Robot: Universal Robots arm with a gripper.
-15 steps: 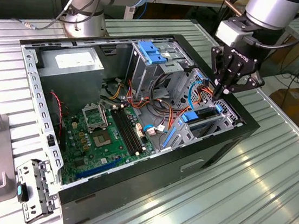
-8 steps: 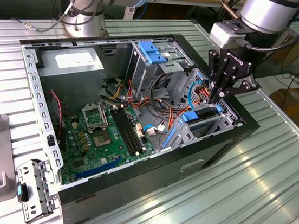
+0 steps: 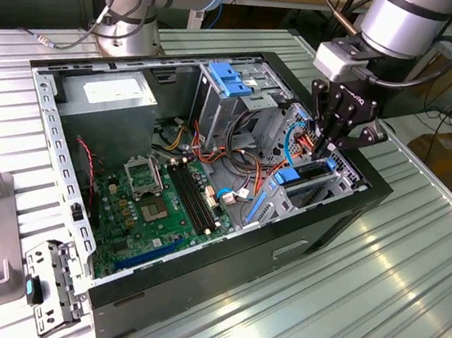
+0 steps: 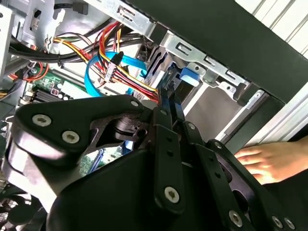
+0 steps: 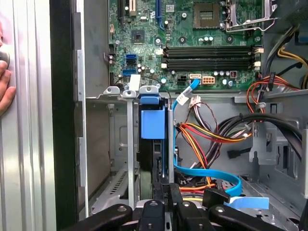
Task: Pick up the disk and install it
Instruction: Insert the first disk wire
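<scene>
The gripper (image 5: 166,192) has its jaws closed thin on the rear edge of the disk (image 5: 153,126), which stands on edge — blue bracket showing — partly down in the drive cage (image 3: 336,178) at the front corner of the computer case (image 3: 50,127). The risk, as I judge it, is the disk jamming against the cage rails if tilted, or snagging the cables (image 5: 207,134) just beside it; a person's hand (image 4: 269,161) resting by the case could also nudge it.

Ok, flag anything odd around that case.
A person's hand rests on the table beside the computer case, close to the claw working at the disk in its bay. Nothing else stands out.
</scene>
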